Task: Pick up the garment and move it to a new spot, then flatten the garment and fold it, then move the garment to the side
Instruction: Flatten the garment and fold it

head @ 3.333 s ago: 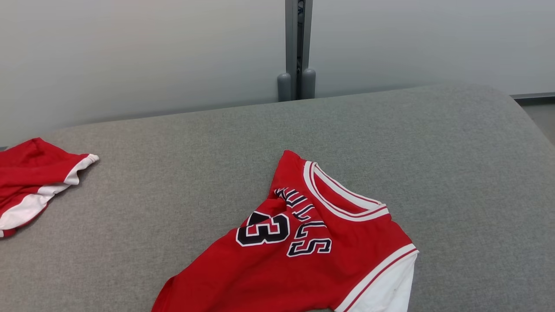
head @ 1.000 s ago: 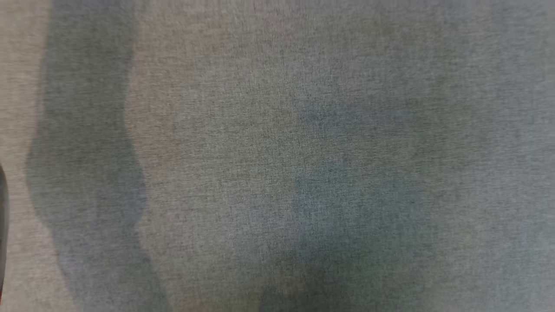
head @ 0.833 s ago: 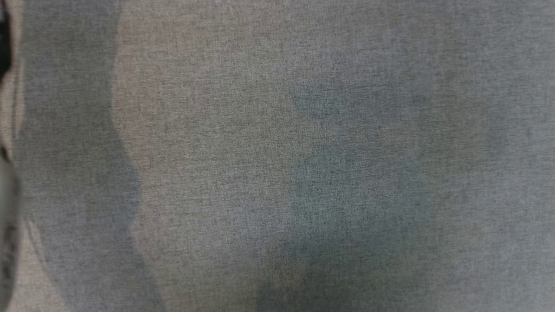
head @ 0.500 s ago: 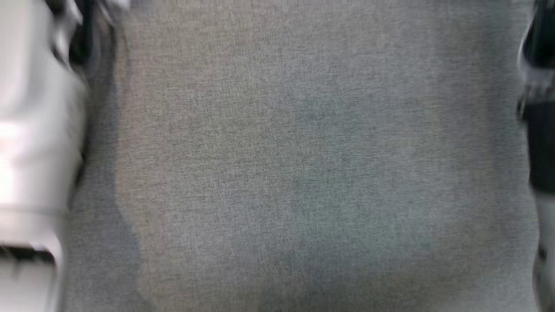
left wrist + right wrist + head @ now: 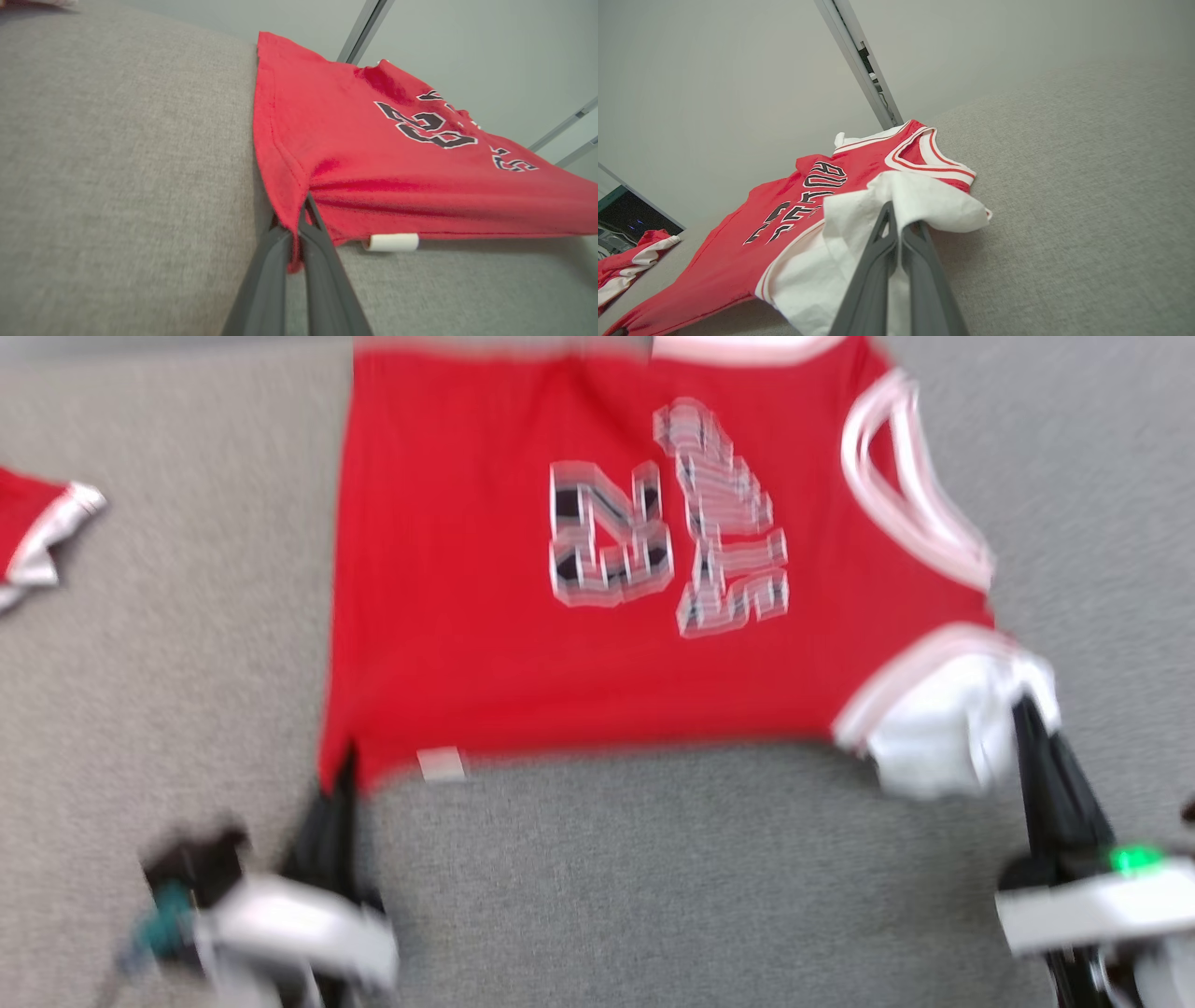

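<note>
We hold the red jersey (image 5: 485, 597), spread on the grey surface (image 5: 653, 877), with the left gripper (image 5: 303, 201) clamped on its hem corner (image 5: 284, 184) and the right gripper (image 5: 896, 212) clamped on its white sleeve (image 5: 934, 200); both bites look thin, so uneven pulling risks a slip or fresh wrinkles.

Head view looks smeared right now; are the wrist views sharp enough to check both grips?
Head view: motion blur doubles the jersey lettering; left wrist view: sharp, left gripper shut on the red hem corner; right wrist view: sharp, right gripper shut on the white sleeve.
</note>
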